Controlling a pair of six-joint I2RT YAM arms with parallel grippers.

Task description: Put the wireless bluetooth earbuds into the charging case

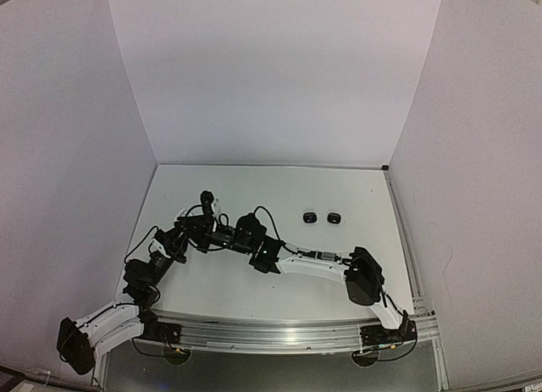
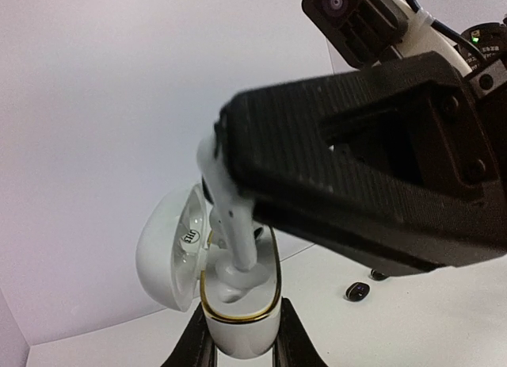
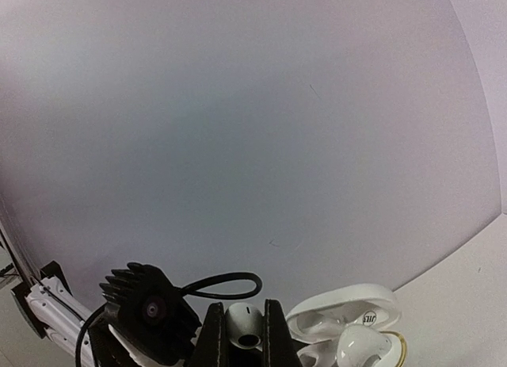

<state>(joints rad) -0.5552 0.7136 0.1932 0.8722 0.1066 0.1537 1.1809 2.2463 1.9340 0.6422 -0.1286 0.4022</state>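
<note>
Over the left side of the tabletop (image 1: 356, 189), the left tool (image 2: 242, 327) is clamped on the white charging case (image 2: 238, 343), lid flipped open. There's a tiny logo (image 2: 190, 238) inside the lid, can't read it. The right tool (image 3: 244, 329) pinches a white earbud (image 3: 244, 323), its stem poking into the case next to another white earbud (image 3: 356, 347) sitting in it. Two small black items (image 1: 311, 217) lie close together to the right.

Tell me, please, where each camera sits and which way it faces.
Top: above and behind, looking down on the table; left arm and right arm show.
Left wrist: on the left arm, looking along the left claw gripping the open white case.
Right wrist: on the right arm, facing the wall; the right claw pinches a white earbud.
Shared: both wrist views show that case and earbud.
</note>
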